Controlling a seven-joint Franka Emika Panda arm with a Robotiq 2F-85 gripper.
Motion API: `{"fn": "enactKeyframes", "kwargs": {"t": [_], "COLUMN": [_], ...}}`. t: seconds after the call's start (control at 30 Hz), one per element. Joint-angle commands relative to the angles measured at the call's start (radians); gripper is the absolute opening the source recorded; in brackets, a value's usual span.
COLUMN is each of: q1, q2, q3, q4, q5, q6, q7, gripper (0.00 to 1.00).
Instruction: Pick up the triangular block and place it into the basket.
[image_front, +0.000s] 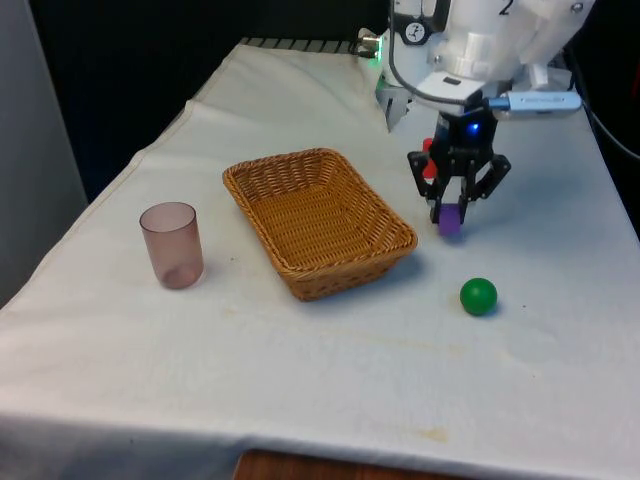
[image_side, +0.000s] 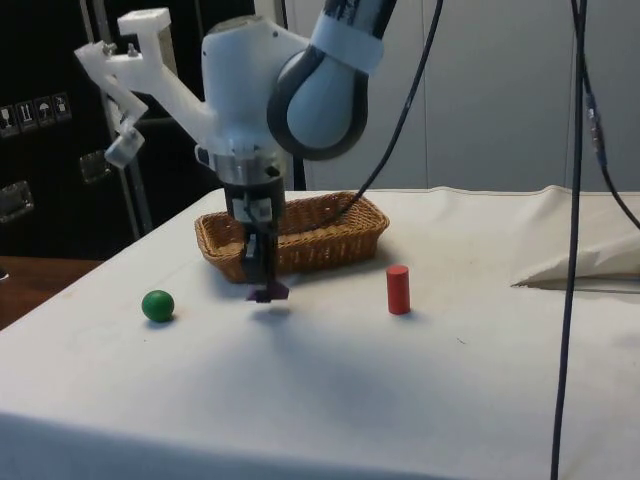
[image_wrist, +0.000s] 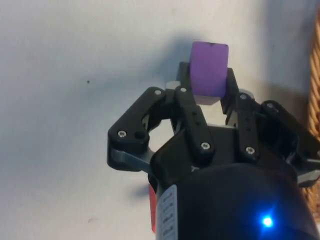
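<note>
— Front view first: what worries you?

— My tool (image_front: 449, 218) is pinching the purple triangular block (image_front: 451, 222) just beside the wicker basket (image_front: 318, 222), on the front view's right. The block looks held across its middle, so I judge it unlikely to twist or slip on the way across. The green ball (image_front: 478, 296) lies near on the counter (image_front: 330, 390); the pink tumbler (image_front: 172, 245) is well apart.

— And from the side?

— The block (image_side: 267, 291) hangs just clear of the cloth, lower than the basket (image_side: 295, 234) rim. If I travel without lifting, it could strike the wall. The red cylinder (image_side: 398, 289) stands apart.

— The wrist?

— Both fingers (image_wrist: 191, 112) press the block's (image_wrist: 209, 67) flat faces; the grip seems deep enough.

— Any writing?

— No brand or label I can read on these things.
</note>
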Motion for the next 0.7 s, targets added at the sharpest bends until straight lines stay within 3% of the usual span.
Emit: {"fn": "enactKeyframes", "kwargs": {"t": [0.0, 0.67], "q1": [-0.003, -0.005], "q2": [-0.025, -0.177], "q3": [0.003, -0.013], "q4": [-0.007, -0.004], "q5": [0.003, 0.001], "q6": [-0.022, -0.175], "q7": [-0.009, -0.062], "gripper": [0.34, 0.34]}}
